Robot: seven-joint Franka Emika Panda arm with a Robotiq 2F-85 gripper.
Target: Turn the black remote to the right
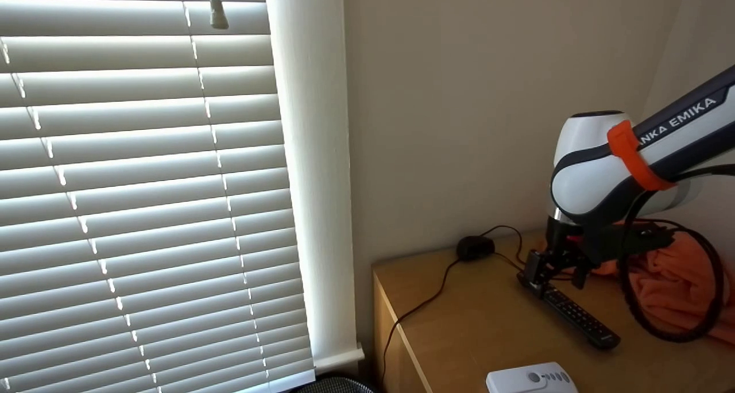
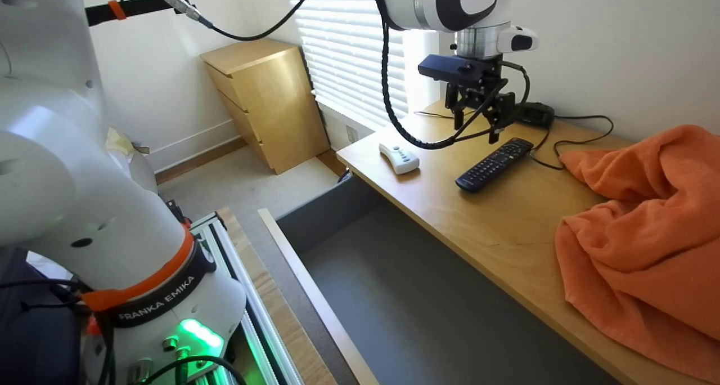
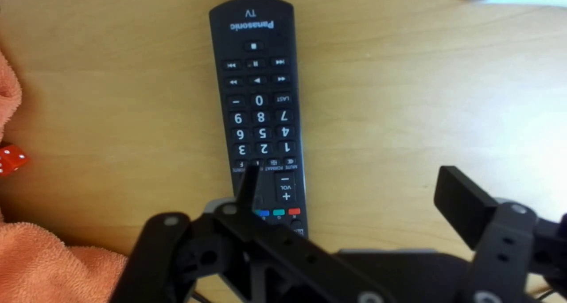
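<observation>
- The likeliest trouble is lying in alignment: the black two-fingered metal gripper (image 3: 350, 185) is hanging too far right in the wrist frame, so a straight descent would probably be setting one finger (image 3: 248, 190) on top of the slim, flat, black plastic remote with white-printed buttons (image 3: 261, 117) instead of beside it.
- Such a landing could be pinning or tipping the remote, making a wrist turn skid it.
- The thin black cable (image 2: 582, 116), upper right of an exterior frame, is looping near the remote's end and could be snagging; the crumpled orange terry cloth (image 3: 53, 263), lower left of the wrist frame, could be blocking a wide swing.
- The fingers are standing wide apart and are holding nothing.
- The remote is lying flat on the pale wooden tabletop (image 3: 376, 95), reaching from top centre to lower centre of the wrist frame and showing right of centre in both exterior views.
- In the wrist view its lower part is disappearing behind the left-of-frame finger, while the right-of-frame finger is standing over the tabletop, well apart from it.
- In an exterior view the fingertips (image 2: 494, 135) are hanging above the tabletop, at a height that is hard to judge.
</observation>
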